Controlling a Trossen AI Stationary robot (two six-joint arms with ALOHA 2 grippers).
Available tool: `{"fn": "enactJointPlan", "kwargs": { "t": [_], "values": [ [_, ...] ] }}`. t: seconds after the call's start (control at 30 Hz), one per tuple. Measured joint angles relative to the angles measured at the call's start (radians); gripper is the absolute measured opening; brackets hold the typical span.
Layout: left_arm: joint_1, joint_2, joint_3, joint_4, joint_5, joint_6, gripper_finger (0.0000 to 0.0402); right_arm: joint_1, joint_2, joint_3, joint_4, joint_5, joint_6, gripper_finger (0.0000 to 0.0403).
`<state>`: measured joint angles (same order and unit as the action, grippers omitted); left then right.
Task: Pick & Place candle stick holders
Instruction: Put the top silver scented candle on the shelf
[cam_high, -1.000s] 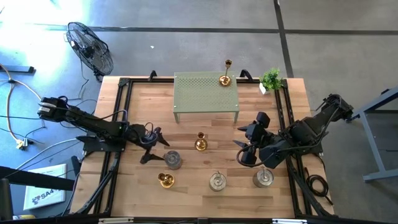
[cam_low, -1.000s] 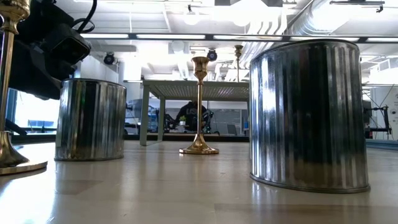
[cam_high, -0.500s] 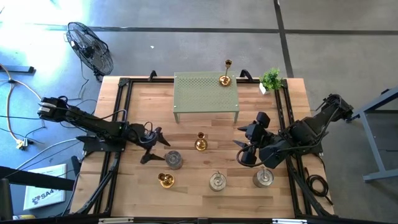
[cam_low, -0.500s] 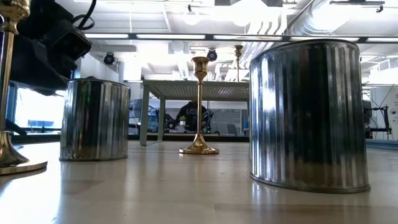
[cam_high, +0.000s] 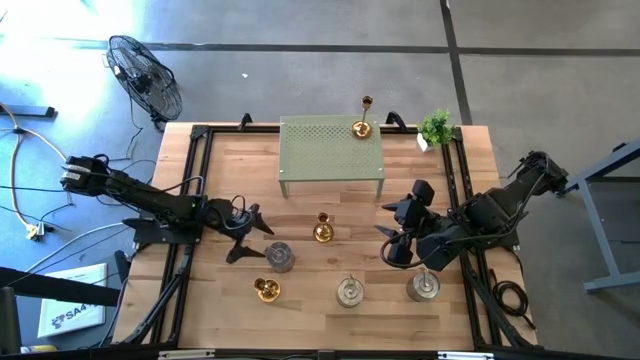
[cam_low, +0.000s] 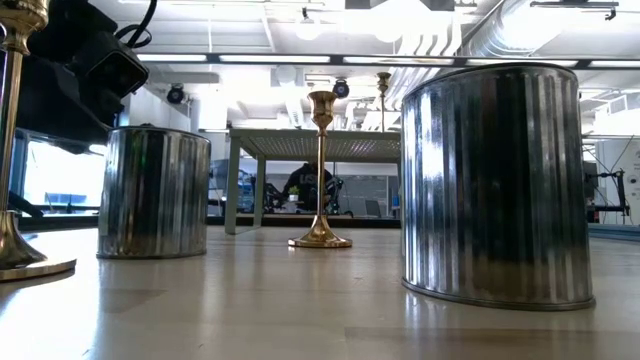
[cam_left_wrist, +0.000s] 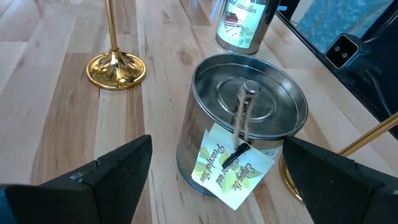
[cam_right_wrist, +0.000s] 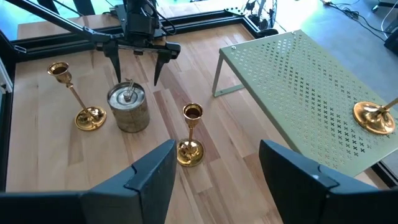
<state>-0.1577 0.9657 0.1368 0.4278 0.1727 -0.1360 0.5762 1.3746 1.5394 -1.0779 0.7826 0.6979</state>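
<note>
L gripper (cam_high: 250, 236) sits low over the wooden table (cam_high: 300, 310), left of centre, fingers spread wide apart w/ nothing between them. Just beside its tips stands a silver tin candle holder (cam_high: 278, 257). High view gives only a grey round there; L wrist view shows the knob on the tin's (cam_left_wrist: 245, 134) top and a yellow-green paper tag tied on, script partly readable.

Near-left front: a gold candlestick (cam_high: 266, 290). Mid-table: a second gold candlestick (cam_high: 323, 229), upright, apart from the others. Low view shows its (cam_low: 321, 170) thin stem and cup against the room behind, which the top-down shot flattens.

Behind it, the green perforated stand (cam_high: 330, 160) carries a third gold candlestick (cam_high: 362, 117) on its right rear corner; R wrist view shows only that one's round base (cam_right_wrist: 374, 117) on the mesh.

Front row cont.: a second silver tin (cam_high: 349, 291), then a third silver tin (cam_high: 423, 285) nearest the R arm. L wrist view picks out a printed label on a far tin (cam_left_wrist: 244, 25).

R gripper (cam_high: 395, 240) hovers right of centre, fingers parted, empty. Small potted plant (cam_high: 435, 127) at far-right rear corner.
</note>
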Motion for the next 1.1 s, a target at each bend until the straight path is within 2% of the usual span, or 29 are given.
{"fn": "enactJointPlan", "kwargs": {
  "t": [0.23,0.83,1.1],
  "values": [
    [0.0,0.0,0.0,0.0,-0.026,0.006,0.0354,0.0,0.0,0.0,0.0,0.0,0.0,0.0224],
    [0.0,0.0,0.001,-0.004,0.058,0.06,0.0354,0.0,0.0,0.0,0.0,0.0,0.001,0.0224],
    [0.0,0.001,0.0,-0.002,0.018,0.06,0.0354,0.0,0.0,0.0,0.0,0.0,0.001,0.0224]
  ]
}}
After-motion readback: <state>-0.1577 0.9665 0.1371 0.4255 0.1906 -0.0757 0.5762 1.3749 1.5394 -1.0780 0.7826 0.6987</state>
